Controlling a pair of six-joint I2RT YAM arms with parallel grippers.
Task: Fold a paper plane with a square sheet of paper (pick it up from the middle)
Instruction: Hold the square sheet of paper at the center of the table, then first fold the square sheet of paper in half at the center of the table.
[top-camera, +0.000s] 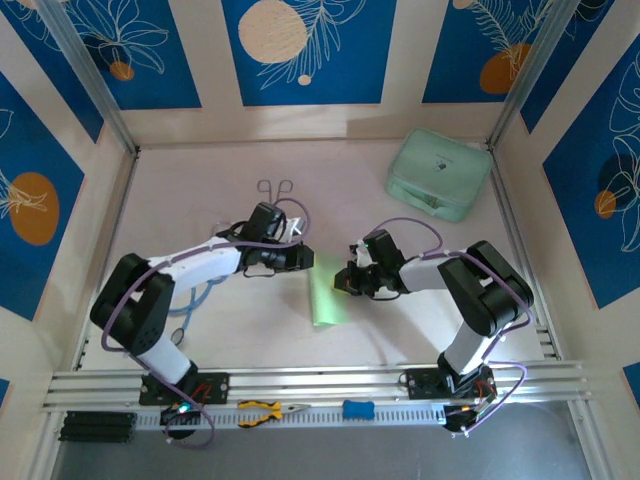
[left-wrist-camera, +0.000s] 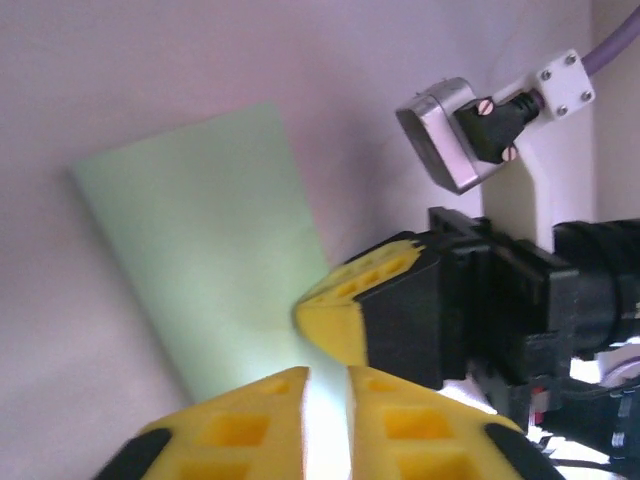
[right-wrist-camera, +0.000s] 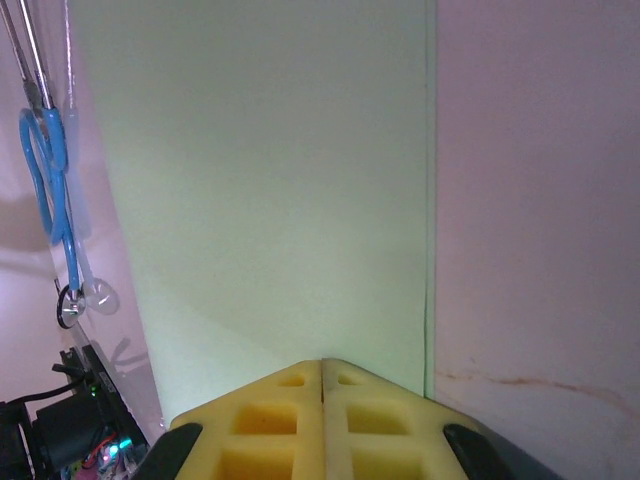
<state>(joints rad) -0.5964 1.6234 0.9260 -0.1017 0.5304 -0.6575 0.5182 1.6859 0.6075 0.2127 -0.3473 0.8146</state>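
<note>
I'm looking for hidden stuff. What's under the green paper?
Just the pale table, which shows all around the green paper. The paper looks flat, but the patch right beneath it is covered, so anything thin there can't be seen.

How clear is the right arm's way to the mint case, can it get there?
Probably yes. The mint case sits far right, with bare table between it and the right end effector, which is shut at the green paper and would leave it.

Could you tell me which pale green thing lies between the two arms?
The thin flat light-green paper sheet, lying in the middle; the bulky rounded mint-green case sits in the far right corner.
</note>
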